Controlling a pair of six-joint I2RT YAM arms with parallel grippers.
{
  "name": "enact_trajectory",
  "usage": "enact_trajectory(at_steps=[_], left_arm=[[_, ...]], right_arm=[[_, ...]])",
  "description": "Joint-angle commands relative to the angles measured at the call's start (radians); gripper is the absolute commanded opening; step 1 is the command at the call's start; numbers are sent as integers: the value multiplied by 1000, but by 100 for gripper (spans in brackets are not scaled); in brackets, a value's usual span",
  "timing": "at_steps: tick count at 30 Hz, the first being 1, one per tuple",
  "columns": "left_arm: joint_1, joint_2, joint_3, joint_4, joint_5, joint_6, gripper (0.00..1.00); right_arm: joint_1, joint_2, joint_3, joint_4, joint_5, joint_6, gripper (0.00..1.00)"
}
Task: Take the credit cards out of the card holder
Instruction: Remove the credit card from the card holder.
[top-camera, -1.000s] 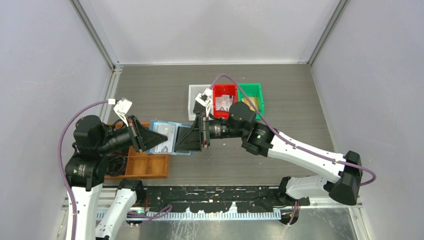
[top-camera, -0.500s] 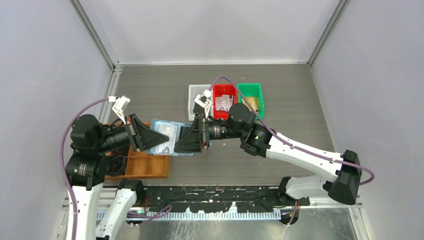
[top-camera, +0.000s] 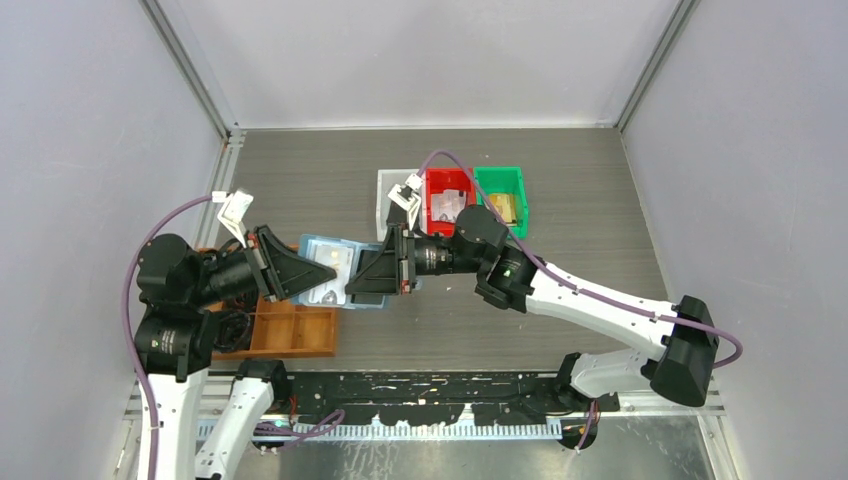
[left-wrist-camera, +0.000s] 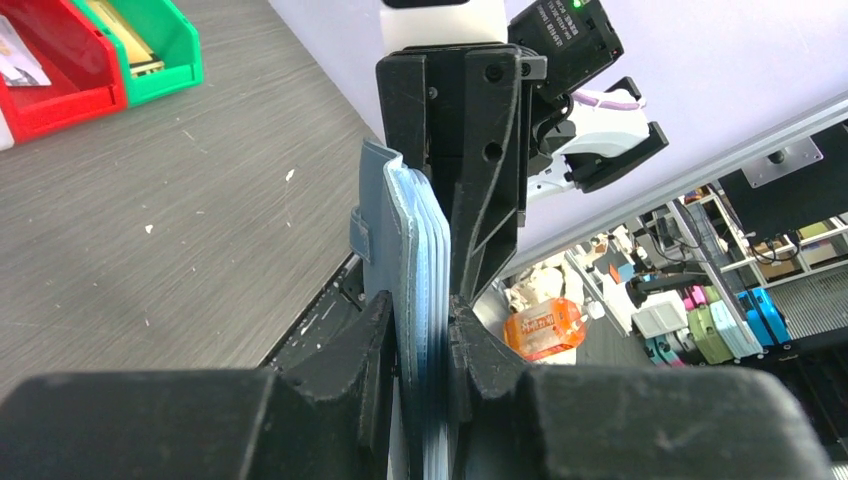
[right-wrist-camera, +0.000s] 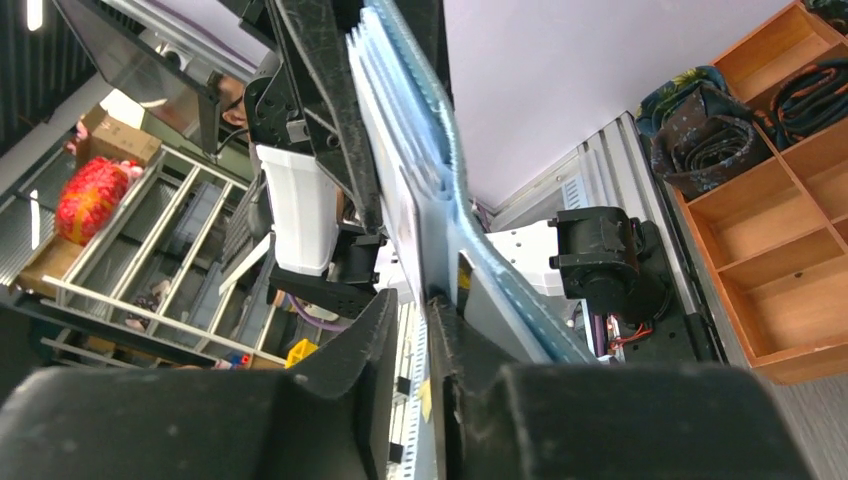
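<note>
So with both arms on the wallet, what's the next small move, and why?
Probably draw the right gripper back, away from the left gripper: its jaws pinch what looks like a pale card edge, while the left's jaws clamp the card holder, held up between them.

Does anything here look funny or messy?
Nothing is spilled or broken. The one odd sight is the card holder. It is open and up in the air above the table, pinched between the left claw and the right claw.
</note>
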Motion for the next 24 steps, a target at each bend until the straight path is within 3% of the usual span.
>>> enact_trajectory(at_steps=[1,9,21,24], left_arm=[[-13,-25,-13,80,141,-51,6],[-13,-32,-25,71,154,-31,22],[-12,-11,-16,87,162,-77,22],[-13,-17,-19,98,157,-86,10]], right_arm=[[2,14,38,62,167,9,20],[9,-12,30,46,216,-21,1],[8,-96,-106,71,262,-66,1],[6,-101,-110,68,268,-65,1]])
